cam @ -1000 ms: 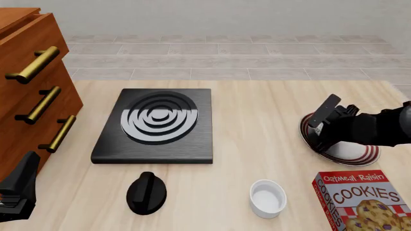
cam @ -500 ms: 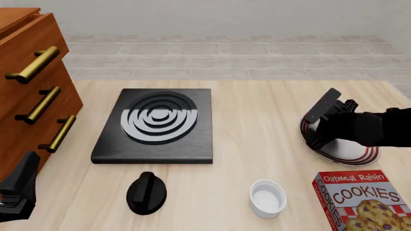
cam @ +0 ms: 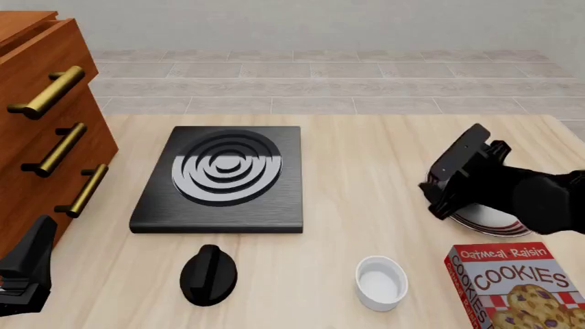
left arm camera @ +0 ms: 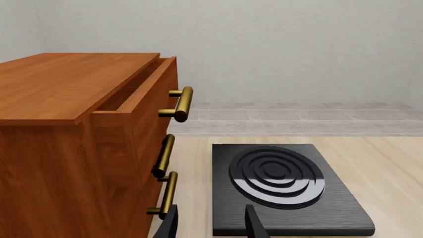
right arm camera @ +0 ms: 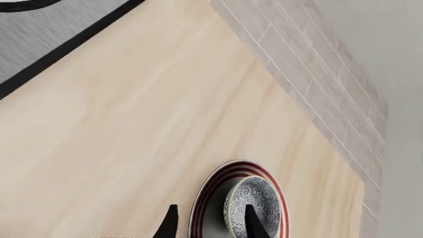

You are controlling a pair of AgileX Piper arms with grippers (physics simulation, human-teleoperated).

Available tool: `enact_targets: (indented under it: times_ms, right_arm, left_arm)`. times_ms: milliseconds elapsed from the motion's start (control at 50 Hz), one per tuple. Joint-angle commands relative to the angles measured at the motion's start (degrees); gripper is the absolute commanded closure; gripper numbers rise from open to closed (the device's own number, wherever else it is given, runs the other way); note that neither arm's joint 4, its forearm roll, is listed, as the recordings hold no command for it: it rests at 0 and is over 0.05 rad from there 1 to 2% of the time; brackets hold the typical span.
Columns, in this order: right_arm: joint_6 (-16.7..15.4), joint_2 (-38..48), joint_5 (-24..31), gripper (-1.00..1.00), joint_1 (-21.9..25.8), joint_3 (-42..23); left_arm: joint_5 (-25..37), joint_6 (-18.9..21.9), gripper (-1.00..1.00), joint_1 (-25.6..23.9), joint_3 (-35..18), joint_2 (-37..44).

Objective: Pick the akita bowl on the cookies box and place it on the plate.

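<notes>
Looking along our right claw (right arm camera: 210, 223), we see the akita bowl (right arm camera: 254, 207) sitting inside the plate (right arm camera: 206, 198), its speckled hollow showing between the two fingertips, which stand apart and grip nothing. By our judgement the placing is done and the step in hand is the release and retreat: the next move calls for lifting the claw straight off without nudging the bowl's rim. In the front view our right arm covers most of the plate (cam: 489, 221), which lies near the counter's (cam: 366, 164) right edge, so there is little room on that side; the cookies box (cam: 516, 284) sits just beside it at the near right corner, now with nothing on top. Open counter lies toward the stove (cam: 224, 178) and the white ramekin (cam: 380, 282). Our left claw (left arm camera: 210, 225) hangs parted by the drawers (left arm camera: 86, 148), well apart.
</notes>
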Motion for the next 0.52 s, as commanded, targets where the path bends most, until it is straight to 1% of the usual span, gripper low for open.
enact_targets:
  times_ms: [20,120,180,220,520]
  right_arm:
    - [1.8,-5.9,-0.7,-1.0,2.9,3.6]
    - [2.4,-8.0,-0.4,-1.0,3.1,4.1]
    - [2.9,-10.5,0.0,-1.0,4.0,5.1]
    - [2.6,-11.2,-0.3,-1.0,4.3,5.8]
    - [3.8,-17.0,1.3,-1.0,8.3,6.6]
  left_arm:
    - [0.0,0.0,-1.0,0.0,0.0,0.0]
    - [0.0,0.0,-1.0,0.0,0.0,0.0]
    - [0.0,0.0,-1.0,0.0,0.0,0.0]
    - [0.0,0.0,-1.0,0.0,0.0,0.0]
    - [0.0,0.0,-1.0,0.0,0.0,0.0]
